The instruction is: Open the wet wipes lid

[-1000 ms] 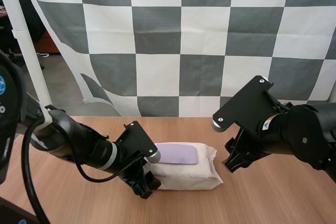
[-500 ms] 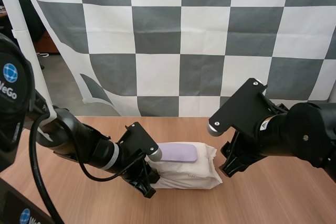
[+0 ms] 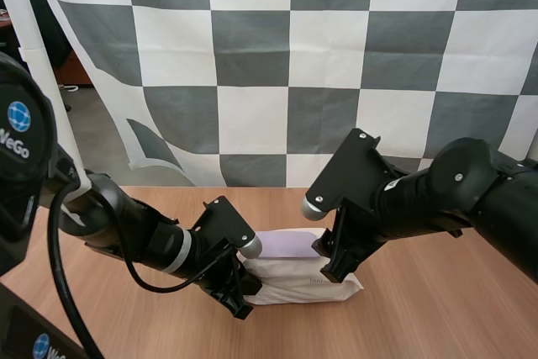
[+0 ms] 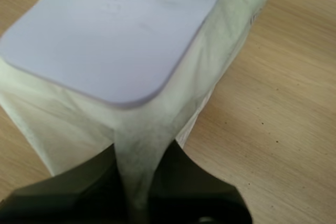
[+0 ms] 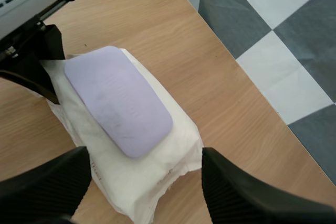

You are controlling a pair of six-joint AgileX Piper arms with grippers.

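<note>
On the counter (image 3: 437,308) lies the pack (image 3: 298,282), its lilac lid (image 3: 288,244) flat on top. The left pincer (image 4: 139,169), arm low, pinches the pack's crimped end seam; the right pincer (image 5: 146,157) hangs wide open above the pack's other end.

You had the white pack of wet wipes (image 3: 286,283) lying on the tabletop (image 3: 437,308), its rounded lilac lid (image 5: 118,98) facing up, closed flat.
</note>
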